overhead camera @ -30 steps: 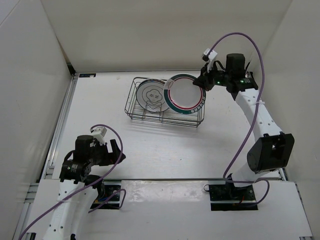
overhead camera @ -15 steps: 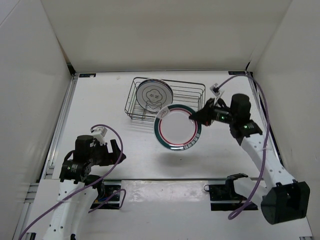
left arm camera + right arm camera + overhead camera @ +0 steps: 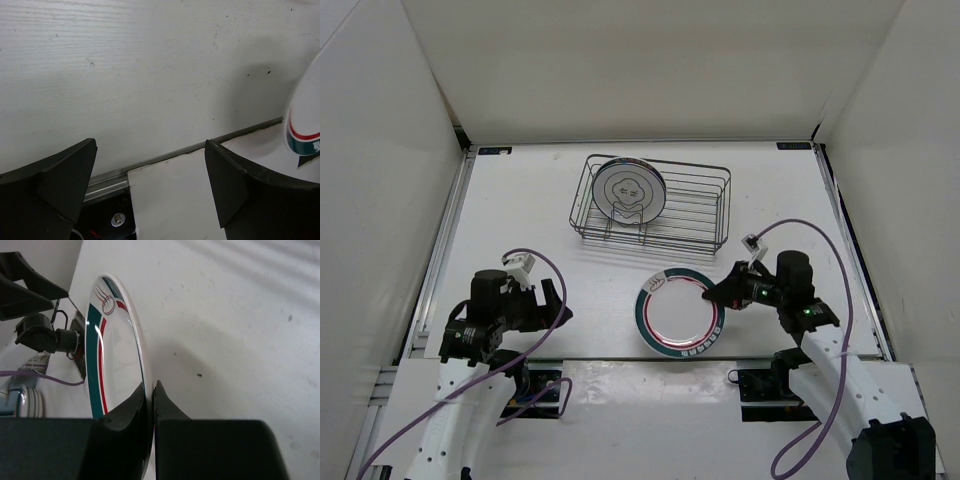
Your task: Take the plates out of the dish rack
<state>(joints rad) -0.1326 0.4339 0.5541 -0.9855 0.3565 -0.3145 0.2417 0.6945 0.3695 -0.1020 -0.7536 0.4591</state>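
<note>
The right gripper [image 3: 713,293] is pinching the rim of the teal-banded plate [image 3: 675,318], its two fingers pressed together on the plate's right edge; the right wrist view shows the same grip edge-on, with the jaws of the gripper [image 3: 150,390] closed on either side of the thin rim of the plate [image 3: 112,365], its teal band and red ring facing the camera's left. The plate sits low over the near part of the table [image 3: 520,220], in front of the dish rack [image 3: 695,215] and well apart from it, tilted rather than flat; whether its lower edge touches the surface cannot be told. In the left part of the rack a second plate [image 3: 628,190] stands upright between the wires. The left gripper [image 3: 557,300] hangs near its own base at the table's near left, its fingers spread wide with nothing between them [image 3: 150,145], and a sliver of the teal-banded plate [image 3: 305,125] shows at the right edge of its wrist view
</note>
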